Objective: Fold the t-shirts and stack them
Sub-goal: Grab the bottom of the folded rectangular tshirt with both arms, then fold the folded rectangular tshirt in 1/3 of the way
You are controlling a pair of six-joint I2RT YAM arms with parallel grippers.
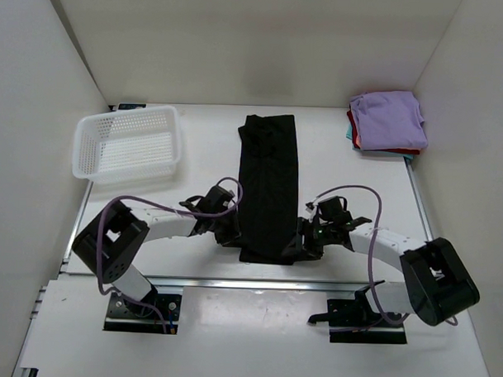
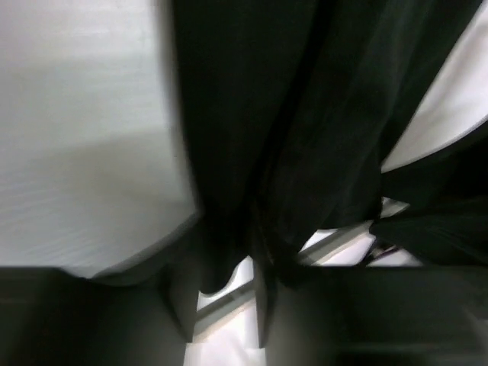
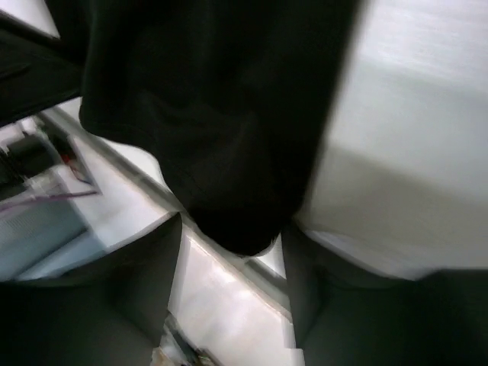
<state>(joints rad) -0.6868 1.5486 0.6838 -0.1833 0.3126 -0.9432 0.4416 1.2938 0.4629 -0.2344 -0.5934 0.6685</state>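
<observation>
The black t-shirt (image 1: 268, 181) lies folded into a long narrow strip down the middle of the table. My left gripper (image 1: 231, 236) is at its near left corner. In the left wrist view the cloth (image 2: 290, 114) bunches at the gripper (image 2: 225, 267), whose jaws stand close together on it. My right gripper (image 1: 303, 244) is at the near right corner. In the right wrist view its jaws stand wide apart, and the shirt's rounded corner (image 3: 213, 91) lies between them at the gripper (image 3: 232, 229). Folded tees, lavender (image 1: 390, 117) over red (image 1: 351, 119) and teal edges, are stacked at the back right.
A white mesh basket (image 1: 129, 143) stands at the back left. White walls enclose the table on three sides. The table's near edge and metal rail (image 3: 229, 267) run just below the shirt's near end.
</observation>
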